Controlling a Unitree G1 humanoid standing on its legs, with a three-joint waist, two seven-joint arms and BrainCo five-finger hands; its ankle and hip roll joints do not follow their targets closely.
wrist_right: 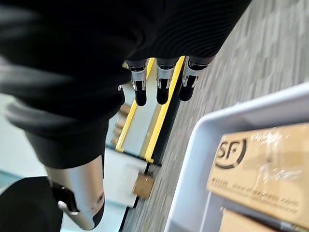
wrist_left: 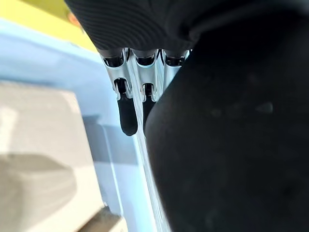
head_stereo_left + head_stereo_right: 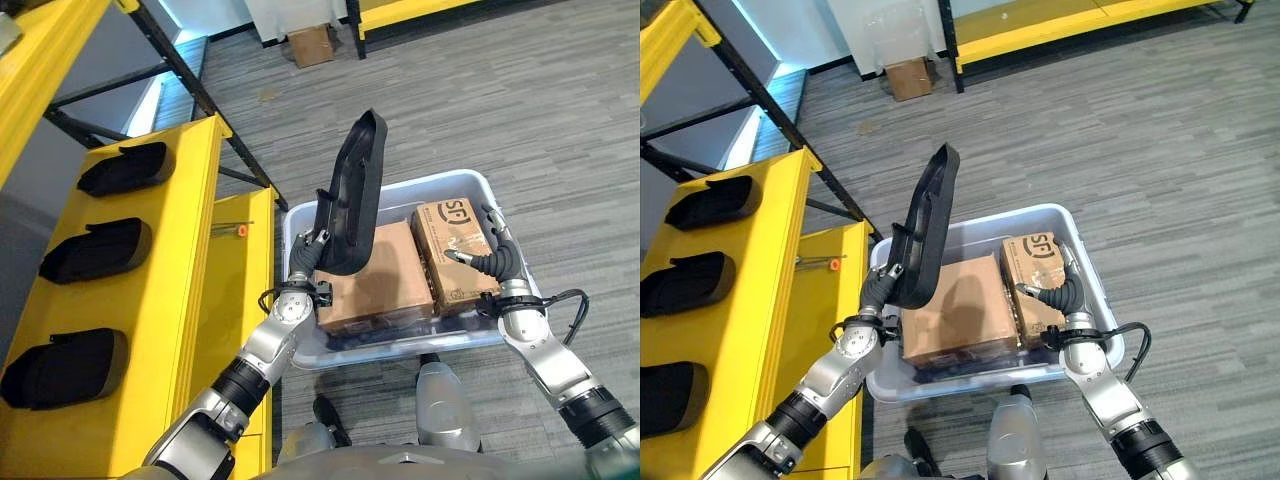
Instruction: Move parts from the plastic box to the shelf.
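Observation:
A long black moulded part stands tilted above the pale plastic box, its lower end in my left hand, which is shut on it. In the left wrist view my fingers lie against the black part over the box wall. My right hand hovers open above the box's right side, holding nothing; its straight fingers show in the right wrist view. The yellow shelf at left holds three black parts.
Two cardboard cartons lie inside the plastic box. A small orange-tipped tool rests on the shelf's lower ledge. A black rack frame runs behind the shelf. A cardboard box sits on the grey floor far back.

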